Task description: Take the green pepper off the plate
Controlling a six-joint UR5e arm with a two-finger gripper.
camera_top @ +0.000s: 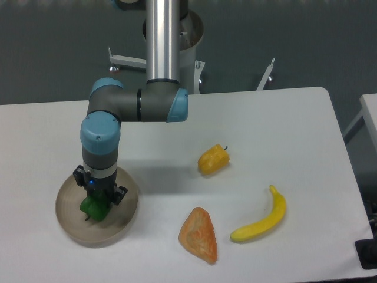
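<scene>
Green pepper (92, 207) in plate (70, 229); claw (99, 199) seemingly gripping it.

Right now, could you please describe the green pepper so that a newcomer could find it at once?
Look to the near left part of the white table, where a round beige plate sits under the arm. The green pepper lies on it, directly below the hand. It is the only green item; the other pepper is yellow-orange.
</scene>
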